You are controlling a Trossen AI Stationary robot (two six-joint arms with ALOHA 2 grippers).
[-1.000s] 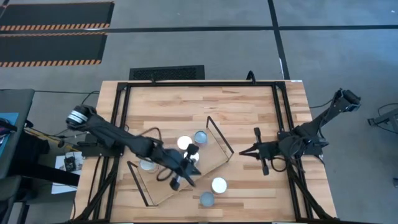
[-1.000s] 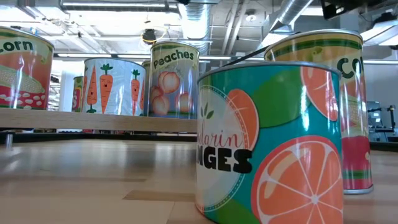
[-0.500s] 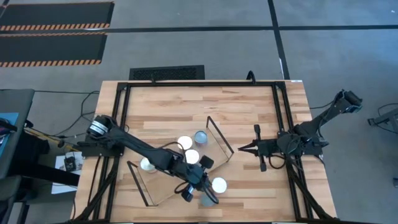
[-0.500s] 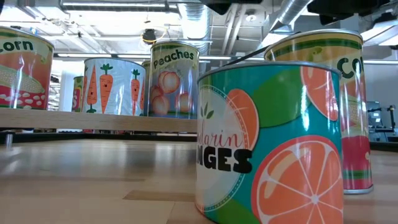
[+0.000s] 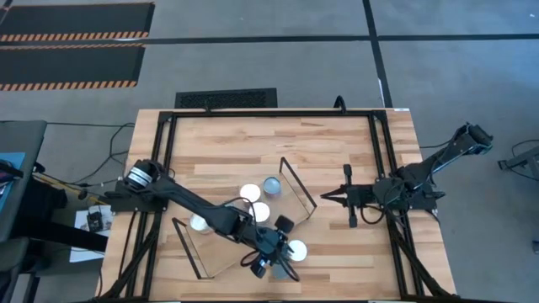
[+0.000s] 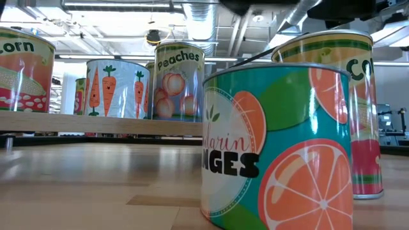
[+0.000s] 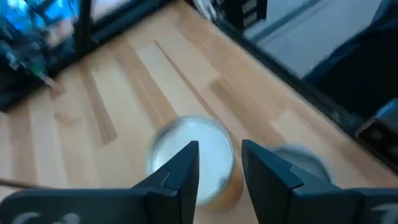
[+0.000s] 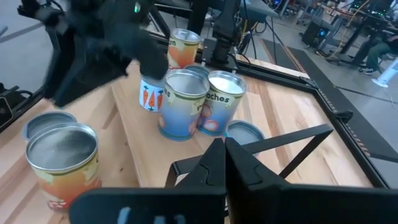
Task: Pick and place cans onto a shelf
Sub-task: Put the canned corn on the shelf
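Two cans stand on the tabletop near its front edge, off the shelf: a white-topped one [image 5: 297,250] [image 7: 193,155] and a grey-topped one [image 5: 279,270] [image 7: 300,163]. My left gripper [image 5: 285,255] [image 7: 219,165] hovers open over the white-topped can, its fingers apart just above the can's top. The shelf [image 5: 221,246], a light board with black wire ends, carries several cans [image 5: 250,194] standing on their bases. My right gripper [image 5: 330,200] [image 8: 224,163] waits shut at the right, past the shelf's wire end.
The low view shows an oranges can [image 6: 281,147] close by, a corn can [image 6: 348,102] behind it, and carrot [image 6: 118,88] and peaches [image 6: 179,80] cans on the shelf board [image 6: 102,124]. Bare wood lies on the table's far half [image 5: 253,139].
My left gripper has swung off the shelf toward the table's near right and sunk a little. It now hangs over the loose white-topped can. The cans have kept their places.
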